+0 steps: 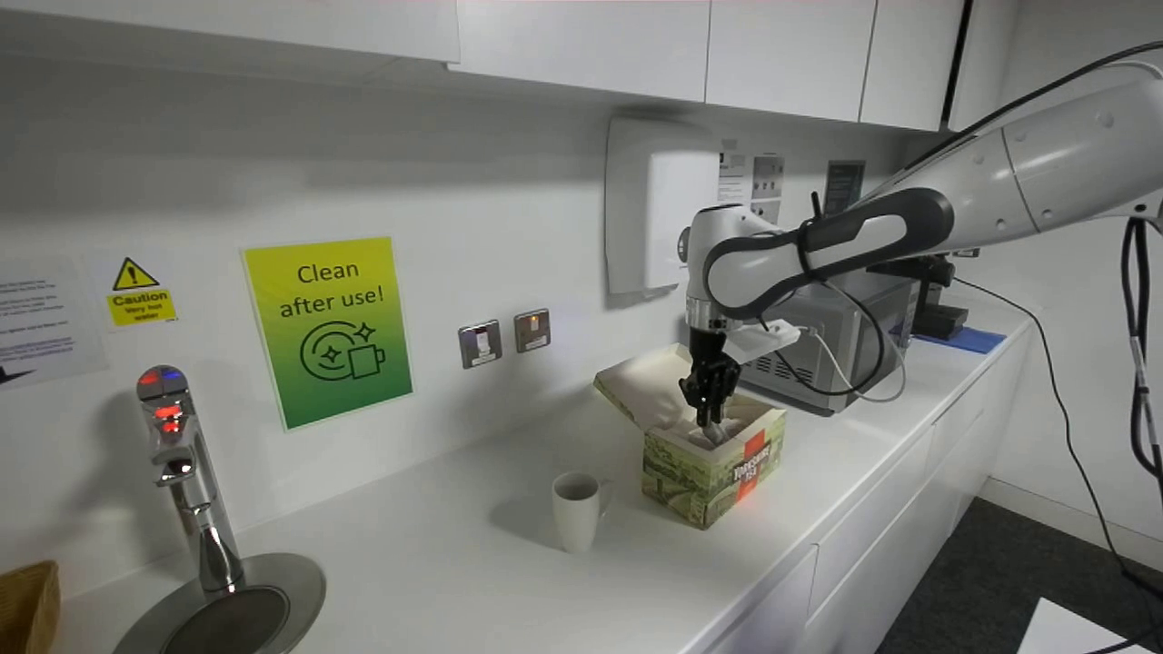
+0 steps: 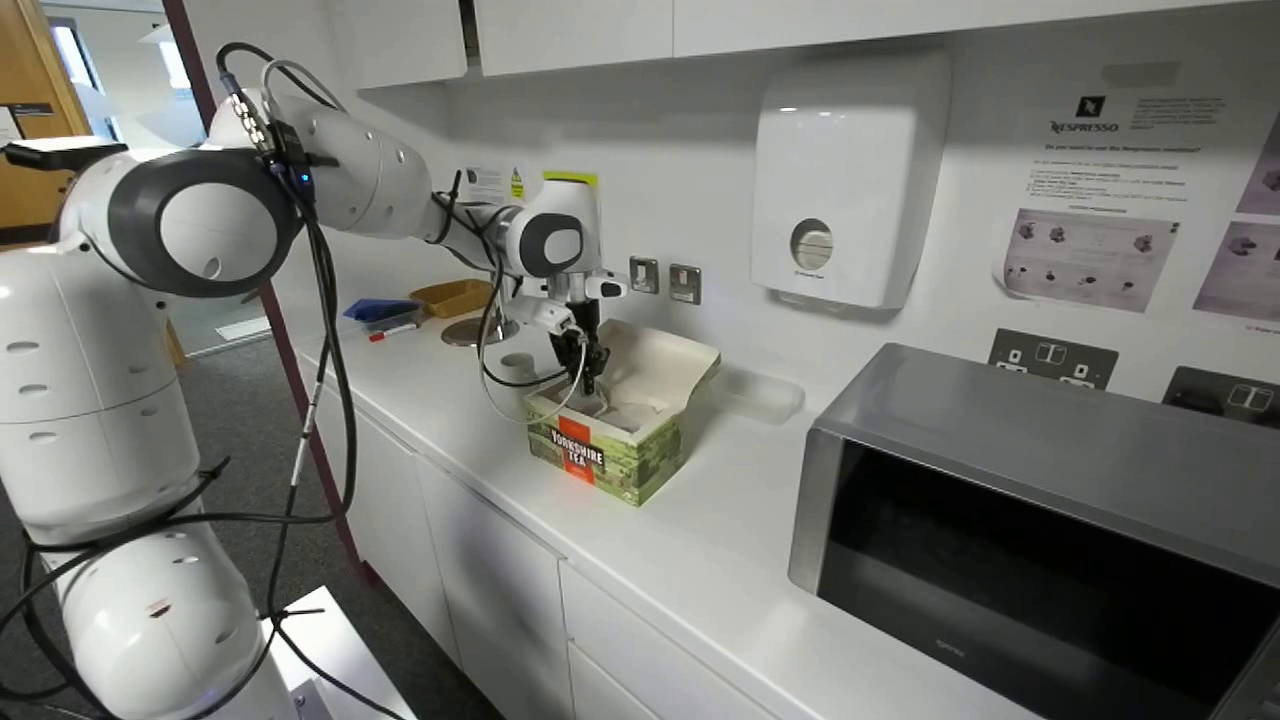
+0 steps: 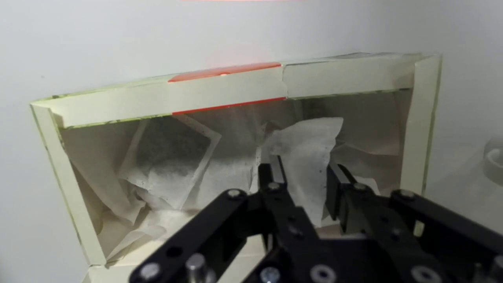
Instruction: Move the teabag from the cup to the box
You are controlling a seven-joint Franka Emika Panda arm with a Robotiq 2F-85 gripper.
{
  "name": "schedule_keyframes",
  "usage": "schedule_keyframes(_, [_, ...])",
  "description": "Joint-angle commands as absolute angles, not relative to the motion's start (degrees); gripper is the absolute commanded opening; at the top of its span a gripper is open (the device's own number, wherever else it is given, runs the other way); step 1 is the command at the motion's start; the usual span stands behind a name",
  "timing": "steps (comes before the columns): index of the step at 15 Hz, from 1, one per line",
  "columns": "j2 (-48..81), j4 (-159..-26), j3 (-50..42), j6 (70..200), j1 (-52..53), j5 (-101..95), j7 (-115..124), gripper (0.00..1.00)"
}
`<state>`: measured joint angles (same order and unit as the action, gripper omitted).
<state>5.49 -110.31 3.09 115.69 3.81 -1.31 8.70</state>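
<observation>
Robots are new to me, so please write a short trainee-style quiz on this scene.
1. True or false: the green-and-red cardboard box has its pale lid raised.
2. Is the black two-fingered pincer open or closed?
3. The white handled cup stands: a) inside the box; b) on the white countertop; c) in the pincer.

Key: 1. True. 2. Open; a white paper teabag shows between its fingers. 3. b.

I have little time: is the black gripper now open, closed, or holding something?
Black gripper: open, fingers apart over the green and red cardboard box; a white paper teabag shows between them in the wrist view, apparently not gripped.
</observation>
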Motion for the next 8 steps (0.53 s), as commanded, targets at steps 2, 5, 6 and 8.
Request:
schedule_keyframes(2, [6.0, -108.7, 5.1, 116.2, 5.5, -0.3, 8.2, 0.7])
schedule_keyframes(5, [6.1, -106.4, 8.1, 114.5, 9.1, -3.8, 9.2, 0.92])
schedule_keyframes(6, [6.1, -105.4, 9.1, 114.1, 10.2, -5.1, 9.1, 1.0])
schedule_keyframes(8, [5.4, -103.0, 11.2, 112.3, 13.0, -9.1, 9.5, 1.0])
